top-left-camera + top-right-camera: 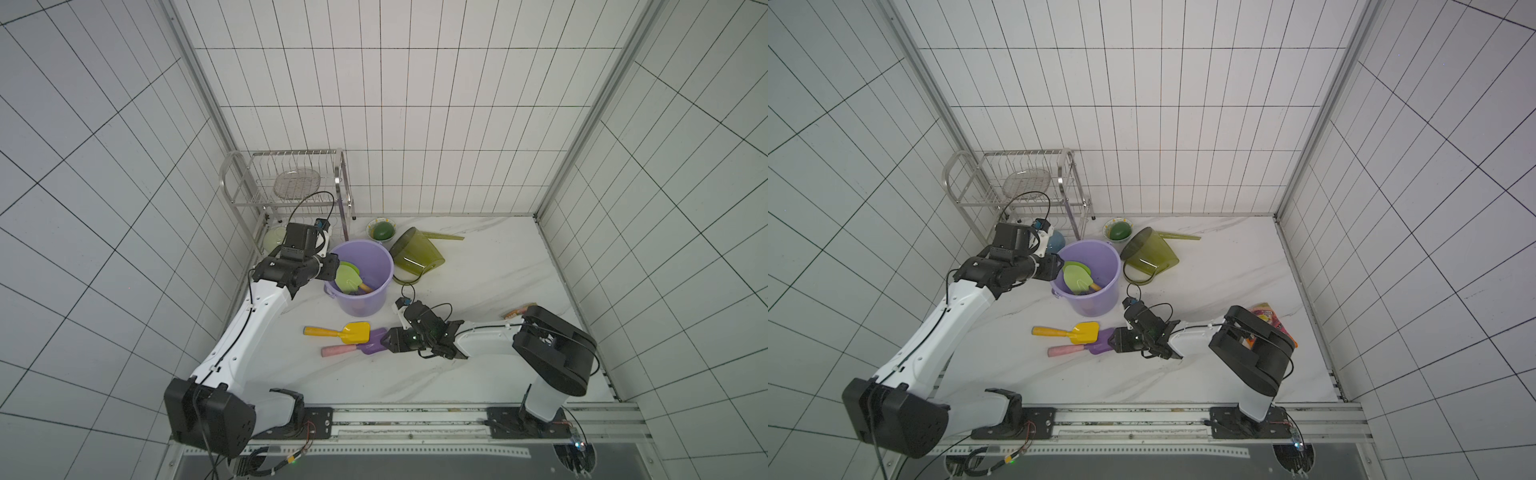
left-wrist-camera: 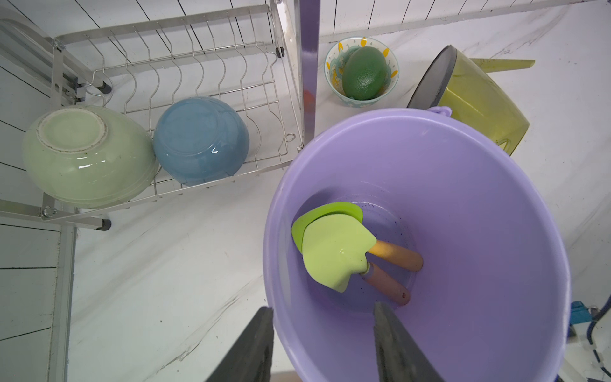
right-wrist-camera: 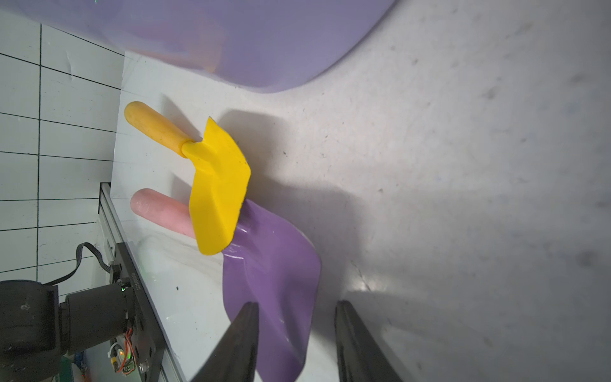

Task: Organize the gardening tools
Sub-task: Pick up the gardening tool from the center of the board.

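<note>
bucket rim under left hand, spread apart, right hand spread astride purple scoop

My white left arm stretches from the front left corner of the white marbled tabletop toward its back left. The wrist tips down, and my black left gripper is raised, jaws parted and empty. My white right arm folds in from the front right corner. Its black right gripper sits low near the middle, pointing toward the left edge, jaws apart.
</note>
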Motion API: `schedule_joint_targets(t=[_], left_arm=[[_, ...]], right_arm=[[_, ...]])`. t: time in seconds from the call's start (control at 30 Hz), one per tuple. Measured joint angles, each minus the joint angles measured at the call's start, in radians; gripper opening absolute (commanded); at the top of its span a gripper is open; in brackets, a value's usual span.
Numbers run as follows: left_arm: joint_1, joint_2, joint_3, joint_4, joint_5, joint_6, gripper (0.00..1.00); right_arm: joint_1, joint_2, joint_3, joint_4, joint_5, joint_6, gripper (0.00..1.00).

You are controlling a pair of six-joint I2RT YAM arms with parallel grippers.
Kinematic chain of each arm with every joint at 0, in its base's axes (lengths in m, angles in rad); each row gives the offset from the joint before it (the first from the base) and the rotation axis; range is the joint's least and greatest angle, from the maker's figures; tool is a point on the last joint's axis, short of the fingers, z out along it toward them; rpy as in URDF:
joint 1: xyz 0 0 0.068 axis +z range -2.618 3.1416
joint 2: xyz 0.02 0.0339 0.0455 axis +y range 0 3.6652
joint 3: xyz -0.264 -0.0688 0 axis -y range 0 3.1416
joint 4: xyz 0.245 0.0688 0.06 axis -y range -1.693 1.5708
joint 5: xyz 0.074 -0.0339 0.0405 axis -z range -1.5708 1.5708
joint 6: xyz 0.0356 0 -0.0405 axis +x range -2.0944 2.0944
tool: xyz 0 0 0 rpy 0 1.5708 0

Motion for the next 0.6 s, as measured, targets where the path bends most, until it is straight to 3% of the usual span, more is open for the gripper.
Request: schedule_joint_targets(t=[0.6], left_arm=[[0.000, 0.000, -0.001, 0.003, -0.006, 0.000, 0.52]], right_arm=[[-0.003, 0.002, -0.001, 0.008, 0.000, 0.008, 0.12]])
